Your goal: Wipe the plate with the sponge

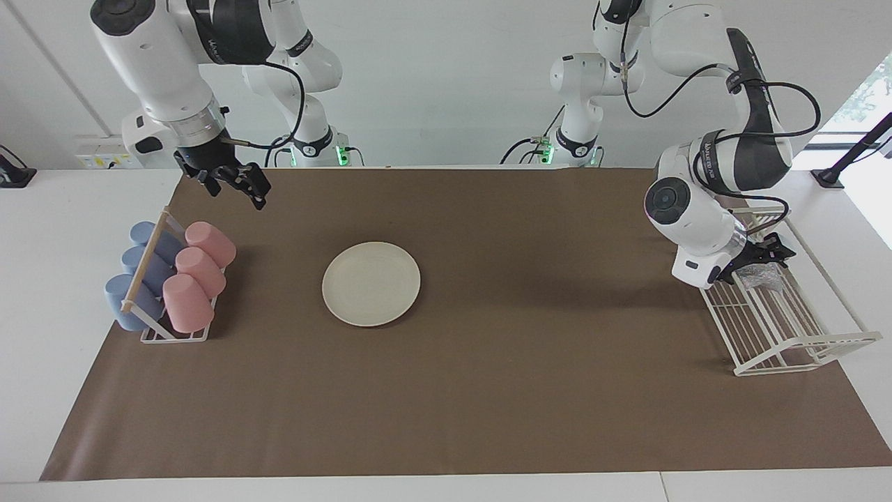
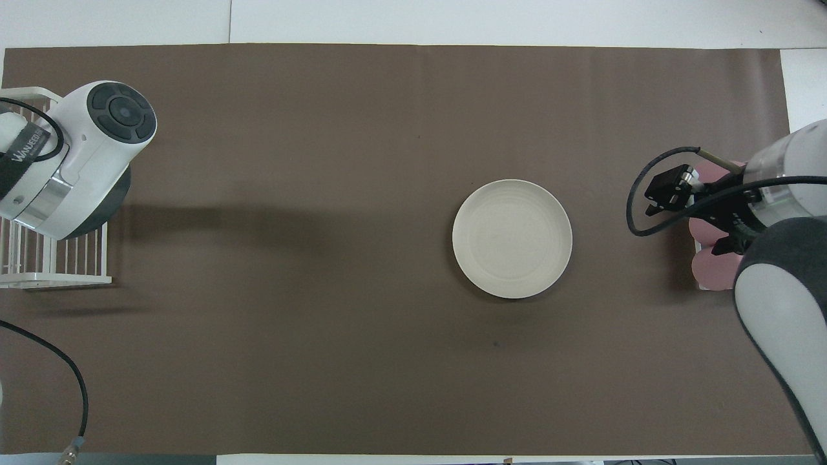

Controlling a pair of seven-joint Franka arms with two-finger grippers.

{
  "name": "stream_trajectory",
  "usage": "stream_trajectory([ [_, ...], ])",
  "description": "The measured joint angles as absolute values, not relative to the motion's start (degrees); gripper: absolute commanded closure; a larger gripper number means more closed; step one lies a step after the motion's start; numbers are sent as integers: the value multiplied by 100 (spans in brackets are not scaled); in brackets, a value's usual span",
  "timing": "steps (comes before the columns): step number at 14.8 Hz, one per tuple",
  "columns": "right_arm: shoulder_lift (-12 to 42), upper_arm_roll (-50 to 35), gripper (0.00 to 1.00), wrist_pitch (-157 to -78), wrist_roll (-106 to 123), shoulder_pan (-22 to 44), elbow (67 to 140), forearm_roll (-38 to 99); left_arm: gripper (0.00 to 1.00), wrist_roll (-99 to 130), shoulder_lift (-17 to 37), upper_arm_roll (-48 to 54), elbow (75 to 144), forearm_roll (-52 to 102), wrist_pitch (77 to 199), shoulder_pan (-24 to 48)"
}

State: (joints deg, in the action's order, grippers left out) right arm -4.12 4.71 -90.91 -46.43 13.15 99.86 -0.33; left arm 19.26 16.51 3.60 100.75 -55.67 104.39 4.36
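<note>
The cream plate [image 1: 371, 284] lies flat on the brown mat near the middle of the table and also shows in the overhead view [image 2: 512, 238]. The silvery mesh sponge [image 1: 761, 280] lies in the white wire rack [image 1: 787, 335] at the left arm's end of the table. My left gripper [image 1: 763, 263] reaches down into that rack, right at the sponge. In the overhead view the left arm's wrist hides both. My right gripper [image 1: 244, 183] hangs open and empty in the air over the mat beside the cup rack.
A white cup rack [image 1: 174, 336] with pink cups [image 1: 198, 279] and blue cups [image 1: 139, 279] lying on their sides stands at the right arm's end. The wire rack also shows in the overhead view [image 2: 52, 258]. A brown mat [image 1: 529, 390] covers the table.
</note>
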Motion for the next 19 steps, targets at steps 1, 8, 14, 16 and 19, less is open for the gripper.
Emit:
stream_trajectory([
  [1,-417,448,0,-8979,-5262,1486,9942,-33,10,1926,1654,360,10077,-5568,10439,437],
  [8,-480,-121,0,-8777,-8874,1841,9888,304,100,1968,1656,360,10077,-5570,10438,438],
  [14,-496,-417,0,-8784,-9409,1841,9894,410,100,2020,1649,362,9905,-5526,10332,448],
  [16,-502,-488,0,-8961,-9813,1841,9928,536,100,2003,1614,376,9496,-5039,10006,460],
  [19,-506,-757,0,-9325,-10628,1841,10003,754,100,1860,1466,378,8552,-3388,9028,495],
])
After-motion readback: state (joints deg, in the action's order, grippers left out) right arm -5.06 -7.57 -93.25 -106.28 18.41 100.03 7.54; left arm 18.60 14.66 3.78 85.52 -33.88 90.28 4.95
